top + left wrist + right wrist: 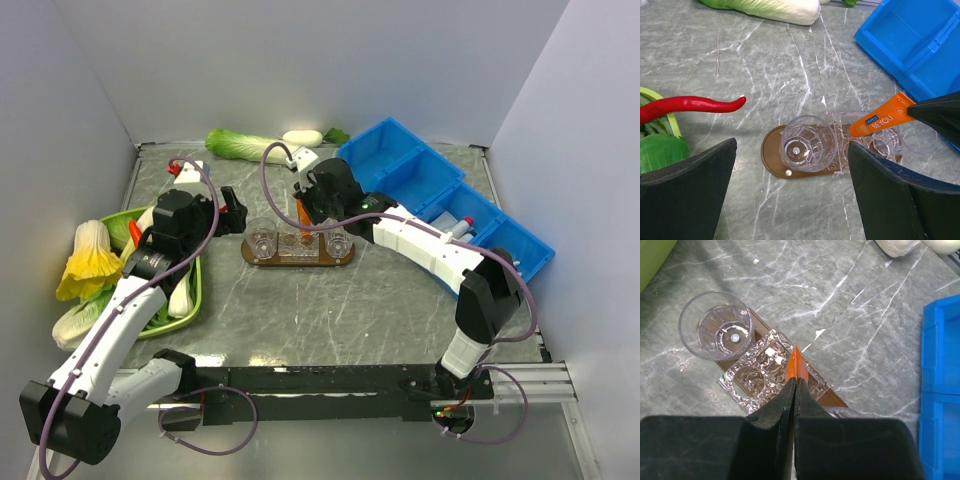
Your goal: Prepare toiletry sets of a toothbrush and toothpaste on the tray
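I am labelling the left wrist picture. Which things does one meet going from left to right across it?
From the left: red chili, clear cup, toothpaste tube, then the right fingers holding that tube.

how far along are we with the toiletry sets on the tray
Early on. Nothing looks placed: the clear cup at the left end of the tray is empty. In hand: the right claw is shut on the orange toothpaste above the clear holder; the left claw hangs open and empty. Left: set the toothpaste down and add a toothbrush; none shows in any view.
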Controlling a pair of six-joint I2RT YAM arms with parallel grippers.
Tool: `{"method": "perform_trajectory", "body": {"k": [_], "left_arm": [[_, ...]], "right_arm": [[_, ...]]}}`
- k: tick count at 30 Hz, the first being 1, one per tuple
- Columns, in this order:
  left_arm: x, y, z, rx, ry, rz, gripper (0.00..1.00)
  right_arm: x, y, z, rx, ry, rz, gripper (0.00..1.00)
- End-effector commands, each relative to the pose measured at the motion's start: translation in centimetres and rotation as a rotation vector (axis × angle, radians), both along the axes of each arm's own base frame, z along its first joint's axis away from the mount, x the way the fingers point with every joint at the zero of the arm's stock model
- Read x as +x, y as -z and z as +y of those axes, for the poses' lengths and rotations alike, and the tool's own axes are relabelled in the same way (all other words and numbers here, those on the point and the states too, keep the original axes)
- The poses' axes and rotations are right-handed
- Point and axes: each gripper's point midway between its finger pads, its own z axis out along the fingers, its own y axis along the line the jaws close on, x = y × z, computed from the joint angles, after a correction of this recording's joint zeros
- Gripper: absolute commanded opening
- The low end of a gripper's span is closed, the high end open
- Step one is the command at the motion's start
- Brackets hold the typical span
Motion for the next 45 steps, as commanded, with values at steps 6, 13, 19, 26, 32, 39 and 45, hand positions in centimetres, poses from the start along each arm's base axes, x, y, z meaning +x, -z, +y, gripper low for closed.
{"method": "perform_trajectory", "body": {"k": [6, 13, 19, 26, 32, 39, 45], "left_arm": [[0.5, -1.5, -0.3, -0.010, 0.014, -0.046, 0.97], [0.5, -1.4, -0.3, -0.009, 0.014, -0.043, 0.97], [0.5, -1.5, -0.3, -0.012, 0.015, -0.046, 0.97], [0.5, -1.6, -0.4, -0.013, 0.016, -0.047, 0.97], [0.5, -1.5, -0.4, -0.013, 0.016, -0.046, 0.97], [0.5, -1.5, -0.4, -0.012, 0.016, -0.044, 0.97], [0.5, -1.4, -0.4, -0.012, 0.016, -0.043, 0.97]], "right_arm": [[1.1, -1.2, 0.9, 0.030, 0.005, -0.057, 0.00], [1.4, -0.5, 1.0, 0.018, 0.007, -0.047, 0.00], [1.4, -0.2, 1.0, 0.009, 0.007, -0.042, 0.00], [1.5, 0.4, 1.1, 0.000, 0.009, -0.032, 0.00], [1.6, 0.7, 1.0, -0.005, 0.013, -0.030, 0.00], [1.6, 1.2, 0.9, -0.019, 0.018, -0.022, 0.00], [1.6, 0.8, 0.6, -0.019, 0.025, -0.029, 0.12]]}}
